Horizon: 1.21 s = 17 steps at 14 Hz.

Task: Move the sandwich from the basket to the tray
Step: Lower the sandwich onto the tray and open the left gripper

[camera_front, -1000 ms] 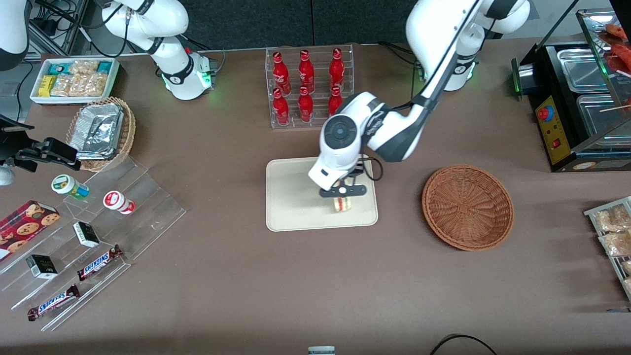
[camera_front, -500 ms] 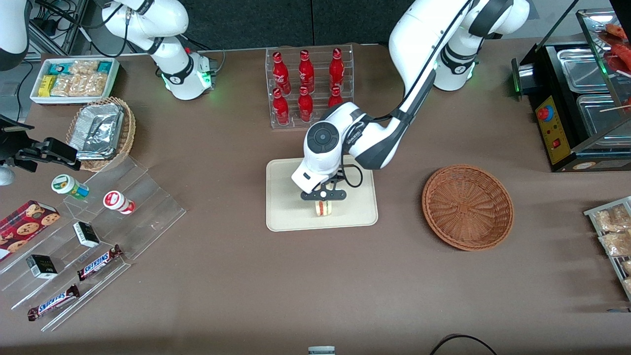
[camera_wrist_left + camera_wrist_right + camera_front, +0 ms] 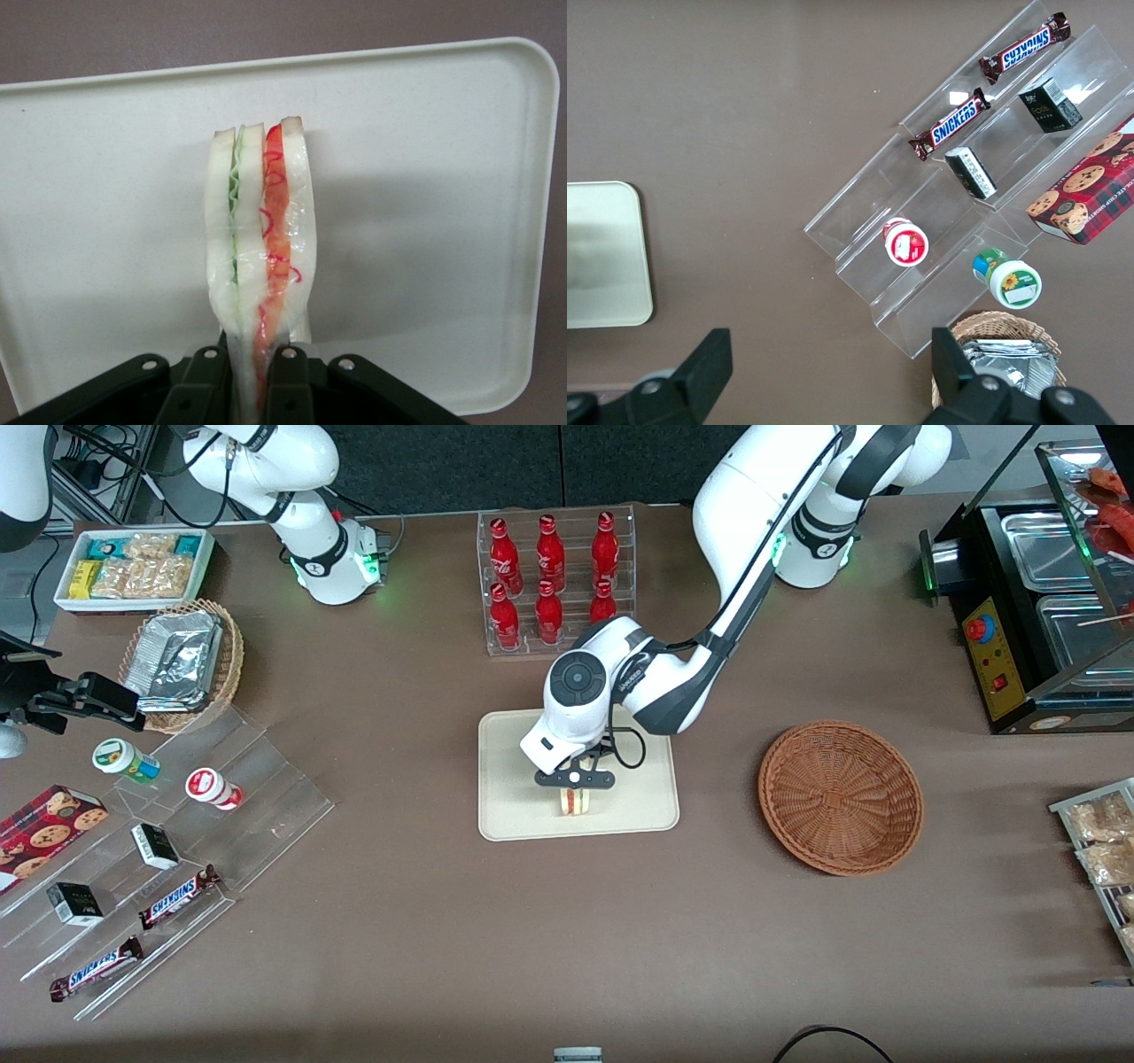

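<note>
The sandwich (image 3: pixel 574 803) is a pale bread wedge with orange-red and green filling, held upright over the cream-beige tray (image 3: pixel 514 815). My left gripper (image 3: pixel 574 784) is shut on the sandwich, just above the tray's part nearest the front camera. In the left wrist view the sandwich (image 3: pixel 259 257) hangs between the black fingers (image 3: pixel 288 385) with the tray (image 3: pixel 443 177) under it. Whether it touches the tray I cannot tell. The reddish-brown wicker basket (image 3: pixel 840 796) lies toward the working arm's end of the table with nothing in it.
A clear rack of red bottles (image 3: pixel 554 576) stands farther from the front camera than the tray. A clear stepped display with snacks (image 3: pixel 177 841) and a tan basket of foil packets (image 3: pixel 182 660) lie toward the parked arm's end. A black food warmer (image 3: pixel 1036 611) stands toward the working arm's end.
My gripper has carried the sandwich sideways over the tray toward the parked arm's end and lowered it slightly. The basket has not moved.
</note>
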{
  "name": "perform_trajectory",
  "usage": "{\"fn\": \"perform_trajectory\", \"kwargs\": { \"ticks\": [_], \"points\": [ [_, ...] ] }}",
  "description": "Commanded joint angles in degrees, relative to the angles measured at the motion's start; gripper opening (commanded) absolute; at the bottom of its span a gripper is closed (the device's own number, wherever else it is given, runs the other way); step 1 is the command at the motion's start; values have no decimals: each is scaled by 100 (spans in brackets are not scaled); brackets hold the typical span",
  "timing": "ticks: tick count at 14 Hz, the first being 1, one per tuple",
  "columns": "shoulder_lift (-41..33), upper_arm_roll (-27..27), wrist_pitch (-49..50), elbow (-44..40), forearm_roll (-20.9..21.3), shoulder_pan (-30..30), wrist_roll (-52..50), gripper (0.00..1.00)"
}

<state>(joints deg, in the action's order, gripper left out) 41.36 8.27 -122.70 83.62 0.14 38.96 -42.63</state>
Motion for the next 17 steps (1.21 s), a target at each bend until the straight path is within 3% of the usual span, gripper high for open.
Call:
{"fn": "perform_trajectory", "kwargs": {
  "ticks": [1,4,6,7,8,9,17],
  "points": [
    [118,-10,-26,-153,47,51,114,0],
    [153,-10,-140,-109,47,51,264,0],
    [162,-10,-149,-101,47,51,229,13],
    [171,-10,-149,-92,47,51,211,36],
    [179,-10,-149,-92,47,51,202,85],
    [180,-10,-149,-92,47,51,194,100],
    [145,-10,-132,-162,38,42,229,100]
  ]
}}
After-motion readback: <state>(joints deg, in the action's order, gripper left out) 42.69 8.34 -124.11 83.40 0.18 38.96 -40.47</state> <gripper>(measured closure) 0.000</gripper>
